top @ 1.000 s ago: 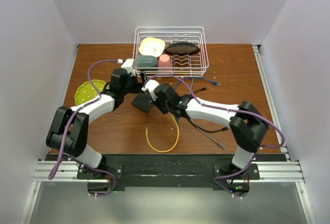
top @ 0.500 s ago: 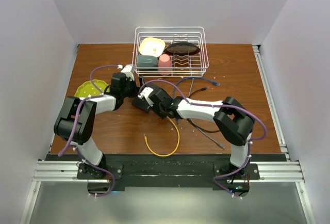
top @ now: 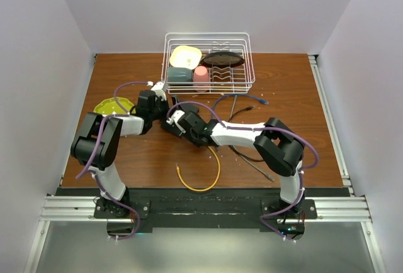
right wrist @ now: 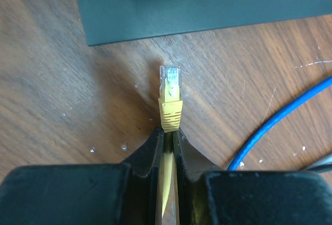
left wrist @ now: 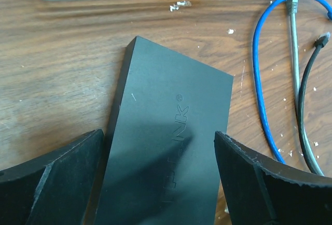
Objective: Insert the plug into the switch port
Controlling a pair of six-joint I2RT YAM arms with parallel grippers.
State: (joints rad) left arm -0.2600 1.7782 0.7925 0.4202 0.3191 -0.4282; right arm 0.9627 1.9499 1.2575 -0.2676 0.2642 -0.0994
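- Top view: both arms meet mid-table, just in front of the dish rack (top: 209,40). The left gripper (top: 161,113) and right gripper (top: 180,124) are nose to nose, with the switch box (top: 169,127) a dark sliver between them. The yellow cable (top: 203,173) loops nearer the bases.
- Left wrist: the fingers (left wrist: 52,181) clamp the box's two long sides, and it lies flat on the wood. A blue cable (left wrist: 259,90) runs to one side.
- Right wrist: the jaws pinch the yellow cable just behind the plug (right wrist: 170,82). The clear tip points at the box's near edge, a small gap short. No port is visible from here.
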